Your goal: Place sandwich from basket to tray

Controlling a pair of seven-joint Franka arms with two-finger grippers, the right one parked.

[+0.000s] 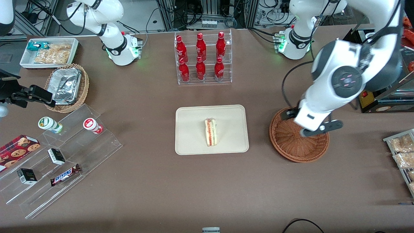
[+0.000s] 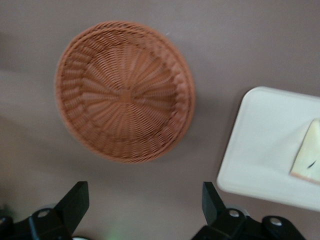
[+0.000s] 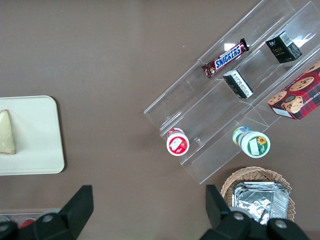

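Note:
The sandwich (image 1: 211,132), a pale wedge with a pink-red and yellow stripe, lies on the beige tray (image 1: 194,142) at the table's middle. It also shows in the left wrist view (image 2: 308,159) on the tray (image 2: 260,145), and in the right wrist view (image 3: 7,132). The reddish-brown wicker basket (image 1: 291,145) stands beside the tray toward the working arm's end, with nothing in it (image 2: 125,90). My left gripper (image 1: 318,127) hangs above the basket, open and empty, its black fingertips (image 2: 75,197) spread wide.
A clear rack of red bottles (image 1: 203,58) stands farther from the front camera than the tray. A tan wicker basket with foil containers (image 1: 66,85), a white bin of snacks (image 1: 48,51) and clear stepped shelves (image 1: 61,155) lie toward the parked arm's end. Snack packets (image 1: 402,150) lie at the working arm's end.

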